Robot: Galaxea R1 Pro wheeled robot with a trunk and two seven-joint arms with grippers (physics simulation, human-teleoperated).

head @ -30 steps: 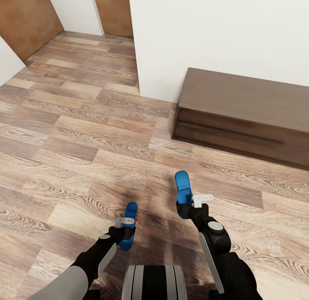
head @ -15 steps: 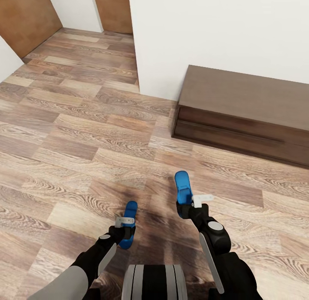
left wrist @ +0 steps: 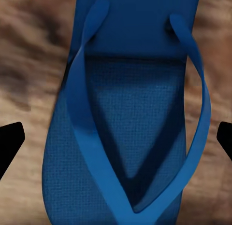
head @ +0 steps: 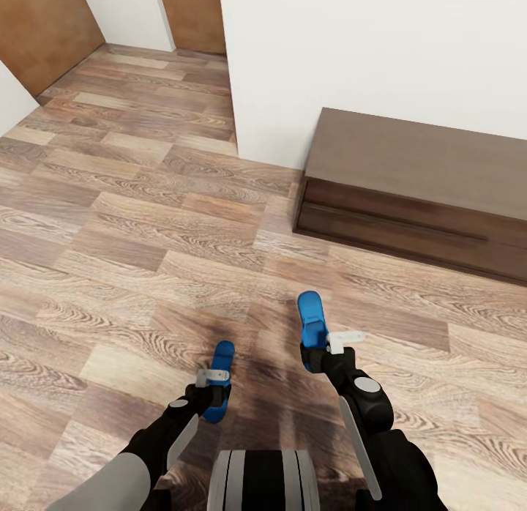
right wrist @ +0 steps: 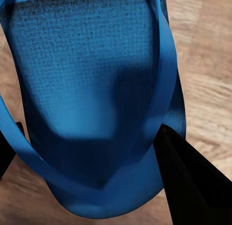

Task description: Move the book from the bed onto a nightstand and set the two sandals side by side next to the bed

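I carry two bright blue sandals over the wood-plank floor of the bedroom. My left gripper [head: 214, 394] is shut on one sandal [head: 222, 361], which sticks out ahead of it. In the left wrist view that sandal [left wrist: 125, 114] lies between the black fingertips [left wrist: 9, 143]. My right gripper [head: 316, 356] is shut on the other sandal [head: 313, 317]; close up, this sandal [right wrist: 87, 90] rests against a black finger [right wrist: 193, 186]. The book, the bed and the nightstand are out of view.
A long low dark-brown bench [head: 417, 189] stands against the white wall [head: 366, 50] ahead on the right. Tan wooden doors [head: 44, 28] show at the far left, past a wall corner. Plank floor [head: 132, 225] stretches ahead and to the left.
The whole view has shifted slightly, so the bench and floor sit a little higher in the picture. Both sandals stay in the grippers at the same spots.
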